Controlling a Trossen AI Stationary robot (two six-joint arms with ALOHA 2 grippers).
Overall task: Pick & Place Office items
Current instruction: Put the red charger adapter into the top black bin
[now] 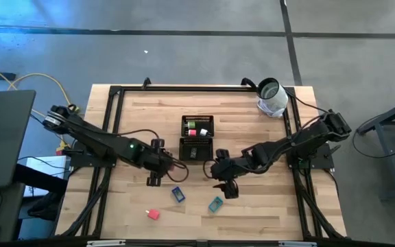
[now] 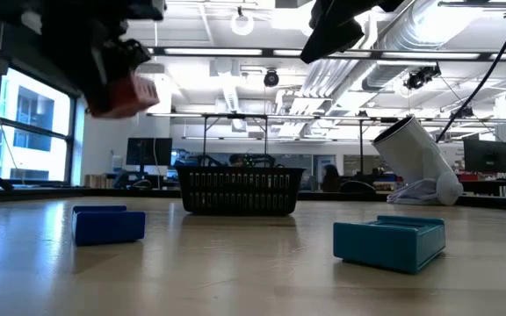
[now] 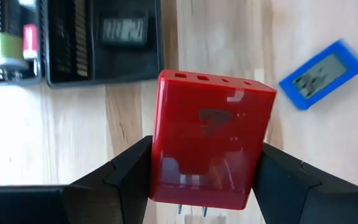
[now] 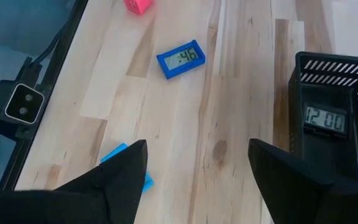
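Observation:
My left gripper hangs above the table, just left of the black mesh tray, shut on a red plug-in block. The block also shows in the low view, well above the tabletop. My right gripper hovers open and empty near the tray's right front corner. A blue clock, a teal block and a small red piece lie flat on the table. The tray holds a black clock in its near compartment and red, green and white pieces in its far one. My left gripper pinches the red block between its two fingers, one on each narrow side, near the end that bears the metal prongs. The fingers slant downward from the table's left. The block is lifted clear of the table, its port end pointing away from the wrist.
A white-and-grey roll leans at the table's far right corner. Black frame rails run along the table's left, far and right edges. Bare wood lies between the tray and the loose pieces near the front edge.

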